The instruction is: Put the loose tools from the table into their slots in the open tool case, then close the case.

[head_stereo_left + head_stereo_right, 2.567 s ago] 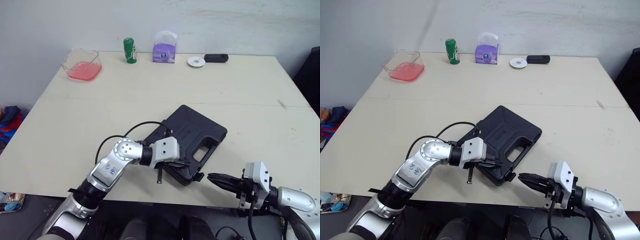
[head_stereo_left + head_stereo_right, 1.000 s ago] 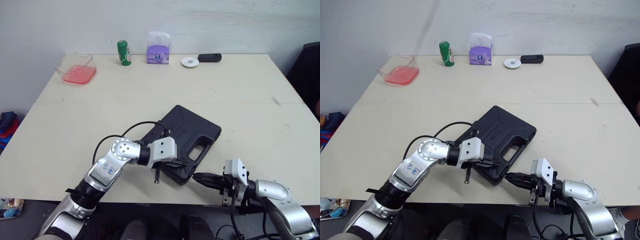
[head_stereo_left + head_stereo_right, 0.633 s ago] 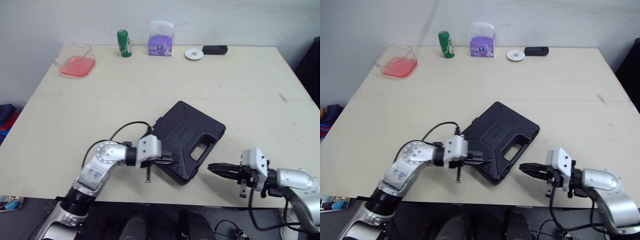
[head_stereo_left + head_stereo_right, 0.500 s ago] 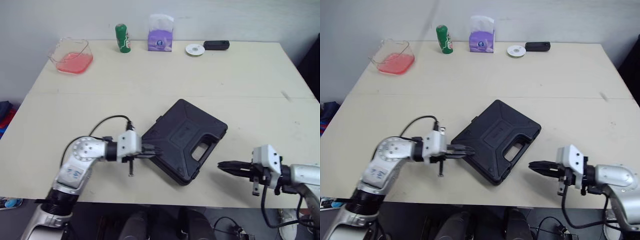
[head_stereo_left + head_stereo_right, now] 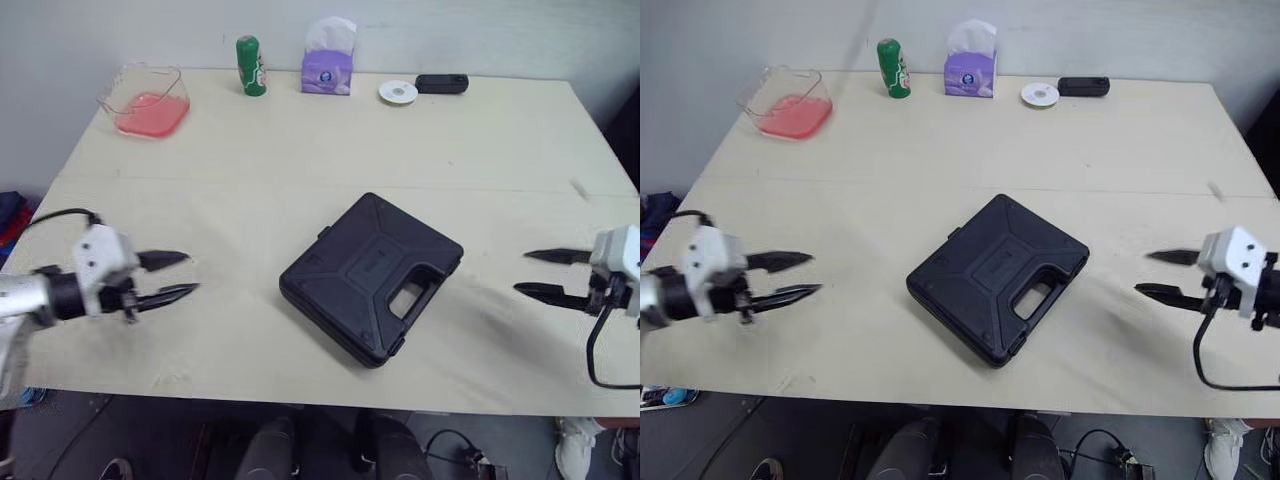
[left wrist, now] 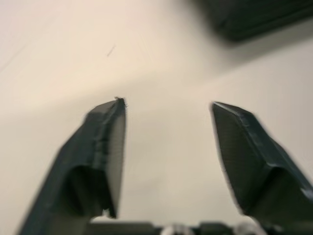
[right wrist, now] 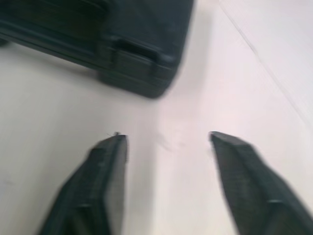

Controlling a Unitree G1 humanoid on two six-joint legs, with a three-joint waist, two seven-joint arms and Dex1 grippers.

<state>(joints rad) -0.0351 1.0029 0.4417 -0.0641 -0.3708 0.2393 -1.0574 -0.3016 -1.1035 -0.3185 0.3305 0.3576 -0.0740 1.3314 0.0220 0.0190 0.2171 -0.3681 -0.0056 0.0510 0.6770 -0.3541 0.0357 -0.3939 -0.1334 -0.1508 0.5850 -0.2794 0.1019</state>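
Observation:
The black tool case (image 5: 372,274) lies shut and flat in the middle of the table, its handle cut-out towards the front right. My left gripper (image 5: 190,273) hovers over the table well to the left of the case, open, with nothing between its fingers. My right gripper (image 5: 522,272) is off to the right of the case, also open with nothing in it. In the right wrist view a corner of the case (image 7: 98,29) lies beyond the spread fingers (image 7: 110,161). In the left wrist view the case's edge (image 6: 249,17) shows far ahead.
Along the far edge stand a clear tub of pink stuff (image 5: 146,100), a green can (image 5: 250,66), a purple tissue box (image 5: 330,62), a white disc (image 5: 398,92) and a small black device (image 5: 442,83). Bare tabletop (image 5: 300,160) surrounds the case.
Both grippers were shut at the case's front edge; they have drawn apart, left one far left, right one right, and both now stand open. The case has stayed shut. The camera shifted.

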